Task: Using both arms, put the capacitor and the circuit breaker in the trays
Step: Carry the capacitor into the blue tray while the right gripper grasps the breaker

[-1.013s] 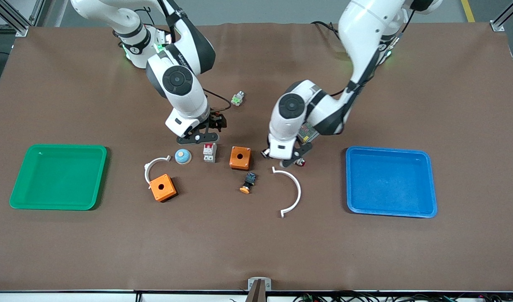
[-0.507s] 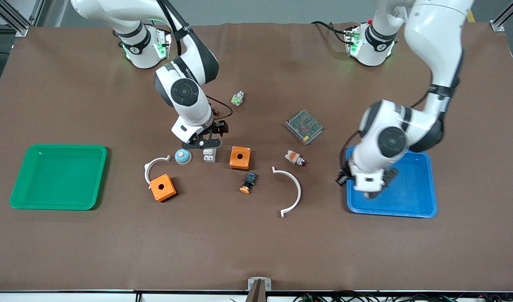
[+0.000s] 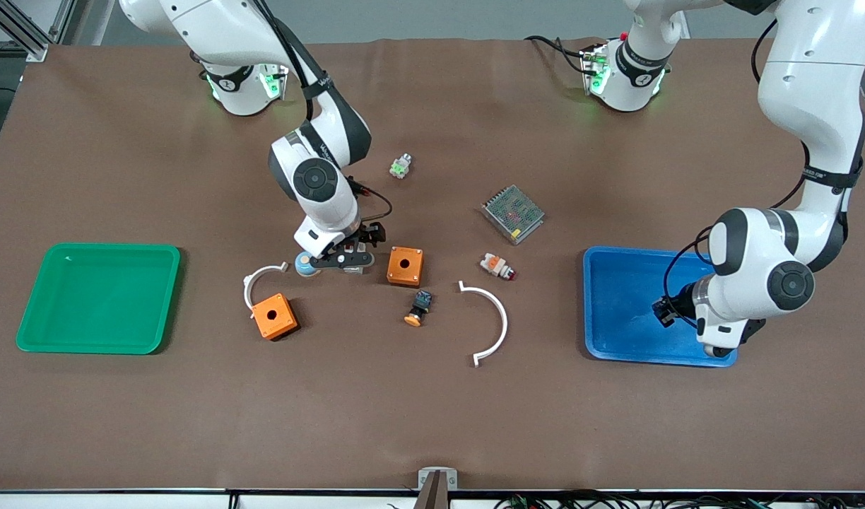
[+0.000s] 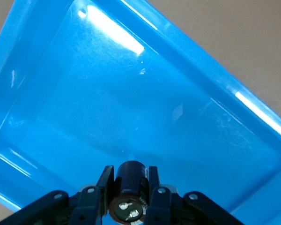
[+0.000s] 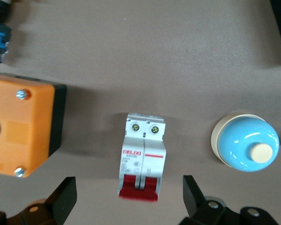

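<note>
Here we find the left gripper [image 4: 130, 199] over the blue tray [image 3: 616, 283], its fingers clamped on the capacitor [image 4: 129, 190], a black cylinder whose silvery end faces the wrist camera. In the front view the left gripper's black fingers show over the tray, but the wrist view shows the hold best. The tray's edges run out of that wrist picture.

The right gripper [image 5: 130, 201] sits low over the circuit breaker [image 5: 143, 156], fingers spread wide apart with the breaker between them and not touching either; only the fingertips [image 5: 65, 194] show, cut off at the picture's edge. From the front the breaker is almost wholly covered by the right gripper [image 3: 340, 258]. It lies on the table between the blue dome button [image 5: 245, 143] and an orange box [image 5: 23, 124], red levers toward the wrist camera.
</note>
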Controlling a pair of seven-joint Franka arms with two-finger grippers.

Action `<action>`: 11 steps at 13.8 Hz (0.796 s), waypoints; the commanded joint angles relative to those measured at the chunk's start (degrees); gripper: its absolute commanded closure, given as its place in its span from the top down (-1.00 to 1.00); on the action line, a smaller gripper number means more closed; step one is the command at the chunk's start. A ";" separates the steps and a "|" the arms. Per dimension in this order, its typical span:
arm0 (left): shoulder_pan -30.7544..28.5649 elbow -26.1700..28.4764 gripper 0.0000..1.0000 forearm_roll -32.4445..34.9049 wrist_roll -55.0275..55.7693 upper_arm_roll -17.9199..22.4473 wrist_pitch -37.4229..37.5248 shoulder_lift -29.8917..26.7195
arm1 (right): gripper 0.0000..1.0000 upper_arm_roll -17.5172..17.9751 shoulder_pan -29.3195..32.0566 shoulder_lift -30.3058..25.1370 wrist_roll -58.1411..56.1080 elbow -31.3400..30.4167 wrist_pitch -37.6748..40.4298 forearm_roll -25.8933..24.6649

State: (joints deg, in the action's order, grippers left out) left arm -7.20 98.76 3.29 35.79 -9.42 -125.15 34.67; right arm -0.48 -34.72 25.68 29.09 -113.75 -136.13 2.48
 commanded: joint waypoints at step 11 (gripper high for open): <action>-1.06 -1.20 1.00 0.92 -13.02 -0.77 5.67 -8.36 | -0.50 0.22 1.15 2.01 -0.08 1.69 -0.54 0.60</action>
State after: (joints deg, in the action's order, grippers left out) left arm -8.07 96.30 3.30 25.53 -9.76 -124.47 33.24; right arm -0.61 -34.22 27.07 29.08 -113.43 -137.35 2.48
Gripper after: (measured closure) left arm 0.018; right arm 0.599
